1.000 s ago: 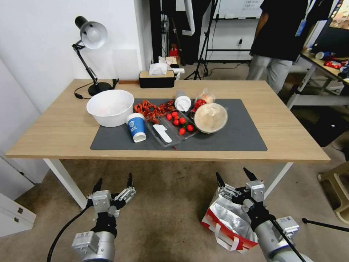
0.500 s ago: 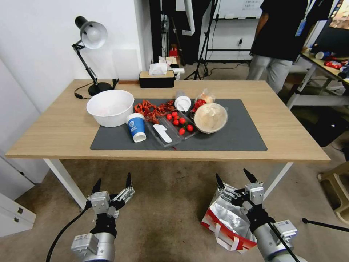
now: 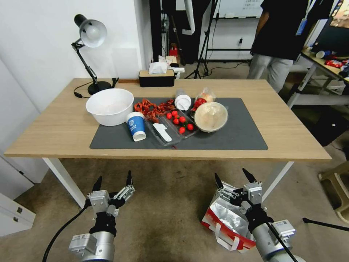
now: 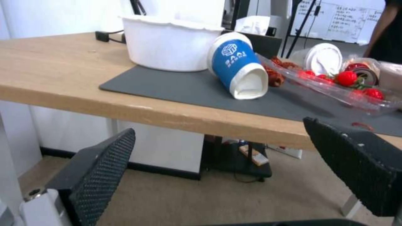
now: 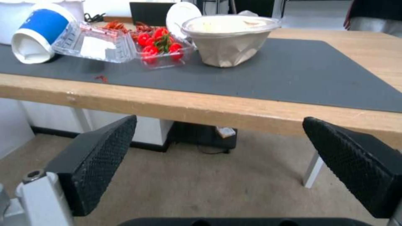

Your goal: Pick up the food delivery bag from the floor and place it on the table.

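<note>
A boxy white paper delivery bag with a red band, silver foil lining and white strap handles (image 3: 225,222) stands upright on the stained beige-brown carpet floor (image 3: 167,211), its foil mouth gaping, just in front of the wide light-wood worktop on white metal legs (image 3: 58,134) and near that worktop's front right leg. The right gripper (image 3: 234,178) hovers directly above the bag — its black fingers (image 3: 218,181) spread wide, grasping nothing and pointing toward the worktop's edge. The left gripper (image 3: 113,181) hangs over bare carpet well to the left of the bag, its fingers (image 3: 97,183) likewise released and empty.

On the worktop's dark grey mat (image 3: 240,134) sits the spread of a meal: a large white plastic bowl (image 3: 109,106), a blue-and-white paper cup tipped on its side (image 3: 136,126) just beside it, a clear plastic clamshell tray of red cherry tomatoes (image 3: 174,127) and a lidded brown paper bowl (image 3: 211,116) (the right wrist view shows it standing near the tray). A black desk lamp (image 3: 89,40) and a dark tissue box (image 3: 156,77) stand along the far edge of the worktop.
</note>
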`<state>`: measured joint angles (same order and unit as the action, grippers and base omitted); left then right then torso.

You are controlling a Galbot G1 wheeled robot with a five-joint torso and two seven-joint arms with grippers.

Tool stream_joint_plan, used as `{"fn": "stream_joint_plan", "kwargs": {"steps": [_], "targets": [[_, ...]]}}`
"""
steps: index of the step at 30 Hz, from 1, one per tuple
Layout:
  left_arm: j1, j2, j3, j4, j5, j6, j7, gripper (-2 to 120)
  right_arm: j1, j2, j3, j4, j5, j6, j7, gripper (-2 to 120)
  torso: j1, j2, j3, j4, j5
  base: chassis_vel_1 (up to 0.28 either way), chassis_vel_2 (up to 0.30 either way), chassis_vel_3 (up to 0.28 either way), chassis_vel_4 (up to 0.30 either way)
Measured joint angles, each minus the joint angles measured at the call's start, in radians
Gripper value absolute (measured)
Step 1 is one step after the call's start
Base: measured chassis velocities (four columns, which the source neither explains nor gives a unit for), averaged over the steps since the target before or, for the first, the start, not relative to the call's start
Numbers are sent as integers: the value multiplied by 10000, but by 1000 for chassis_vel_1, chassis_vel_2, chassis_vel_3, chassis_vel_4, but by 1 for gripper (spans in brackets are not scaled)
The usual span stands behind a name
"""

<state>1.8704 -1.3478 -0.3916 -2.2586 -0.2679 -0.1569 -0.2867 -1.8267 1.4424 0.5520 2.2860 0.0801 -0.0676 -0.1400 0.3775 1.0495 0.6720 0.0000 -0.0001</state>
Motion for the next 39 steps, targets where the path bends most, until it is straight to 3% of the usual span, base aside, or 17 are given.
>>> {"fn": "stream_joint_plan", "kwargs": {"steps": [39], "targets": [[-20,-62,152,-47,-49,159,156,100,63,-56,82,248,-43,-200,-118,100,-842,-1945,-1102,0,1,0,0,0,0]]}}
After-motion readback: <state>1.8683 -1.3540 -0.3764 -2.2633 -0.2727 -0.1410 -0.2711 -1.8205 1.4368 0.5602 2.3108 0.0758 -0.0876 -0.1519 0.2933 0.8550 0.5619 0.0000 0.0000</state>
